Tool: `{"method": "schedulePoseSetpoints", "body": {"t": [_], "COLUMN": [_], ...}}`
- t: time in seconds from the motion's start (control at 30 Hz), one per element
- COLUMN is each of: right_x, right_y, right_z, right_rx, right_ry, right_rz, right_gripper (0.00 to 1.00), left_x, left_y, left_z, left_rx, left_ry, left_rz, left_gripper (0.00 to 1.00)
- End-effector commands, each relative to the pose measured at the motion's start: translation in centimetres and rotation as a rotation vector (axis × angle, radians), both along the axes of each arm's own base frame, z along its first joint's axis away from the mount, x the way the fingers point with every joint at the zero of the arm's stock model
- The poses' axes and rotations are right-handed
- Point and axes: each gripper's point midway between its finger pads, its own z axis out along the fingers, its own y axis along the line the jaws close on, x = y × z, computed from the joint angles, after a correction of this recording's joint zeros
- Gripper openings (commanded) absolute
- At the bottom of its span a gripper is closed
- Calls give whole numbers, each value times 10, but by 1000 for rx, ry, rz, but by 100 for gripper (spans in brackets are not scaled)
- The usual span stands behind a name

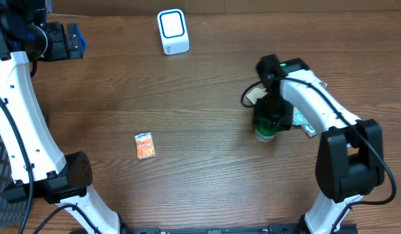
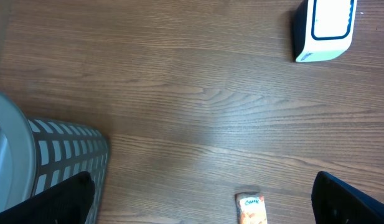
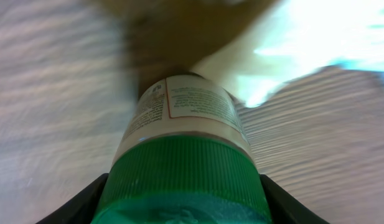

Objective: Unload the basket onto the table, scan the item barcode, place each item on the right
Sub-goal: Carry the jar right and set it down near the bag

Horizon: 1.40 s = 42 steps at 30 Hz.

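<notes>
Right gripper (image 3: 185, 202): jaws clamped on a bottle (image 3: 187, 109), one finger on each side of its green cap (image 3: 184, 177). The cap faces the wrist camera, with a white printed label behind it. No barcode is readable. The background in this view is blurred.

From overhead, the right gripper (image 1: 267, 127) and bottle (image 1: 265, 134) sit well apart from the scanner (image 1: 173, 31), to its right and nearer the arm bases. Cannot tell whether the bottle rests on the bench (image 1: 200, 97) or is just off it. Just beyond the bottle, further right of the scanner, lie a tan item (image 1: 255, 96) and a teal packet (image 1: 304, 123), both partly hidden by the arm.

Left gripper (image 2: 203, 186): jaws wide open and holding nothing, high over the bench, left of the scanner (image 2: 325, 28). Overhead shows the left gripper (image 1: 73, 40) level with the scanner, near the far edge.

An orange packet (image 1: 145, 145) lies flat, well below the scanner and slightly left of it, clear of both arms. A white slatted basket (image 2: 67, 155) stands far left of the scanner, on the bench.

The bench is brown wood grain, matte and evenly lit. Almost nothing of the room shows beyond it.
</notes>
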Motion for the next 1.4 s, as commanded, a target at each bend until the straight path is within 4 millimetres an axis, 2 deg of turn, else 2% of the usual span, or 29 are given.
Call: {"method": "schedulePoseSetpoints", "body": {"t": [0.0, 0.1, 0.27, 0.43, 0.6, 0.67, 0.9, 1.07, 1.2, 1.27, 1.37], "right_x": [1, -1, 4, 20, 30, 30, 35, 44, 45, 36, 20], "right_y": [-38, -39, -11, 0, 34, 52, 123, 183, 235, 265, 300], "right_z": [-6, -7, 2, 37, 77, 88, 99, 101, 86, 76, 62], "right_rx": [-132, -85, 83, 129, 291, 370, 545, 599, 650, 705, 761], "right_ry": [-11, 9, 11, -52, -99, -110, -195, -294, -319, -305, -276], "right_rz": [-120, -145, -45, -25, 68, 110, 260, 338, 379, 428, 492], "right_gripper": [47, 63, 66, 66, 66, 66, 65, 56, 54, 54, 53], "left_x": [-2, -2, -2, -2, -2, -2, -2, -2, -2, -2, -2], "left_y": [3, 3, 3, 2, 2, 2, 2, 2, 2, 2, 2], "left_z": [2, 2, 2, 2, 2, 2, 2, 2, 2, 2, 2], "left_rx": [12, 12, 12, 12, 12, 12, 12, 12, 12, 12, 12], "left_ry": [-2, -2, -2, -2, -2, -2, -2, -2, -2, -2, -2], "left_rz": [-3, -3, -3, -3, -3, -3, -3, -3, -3, -3, -3], "left_gripper": [100, 100, 100, 100, 100, 100, 100, 100, 99, 100, 100]}}
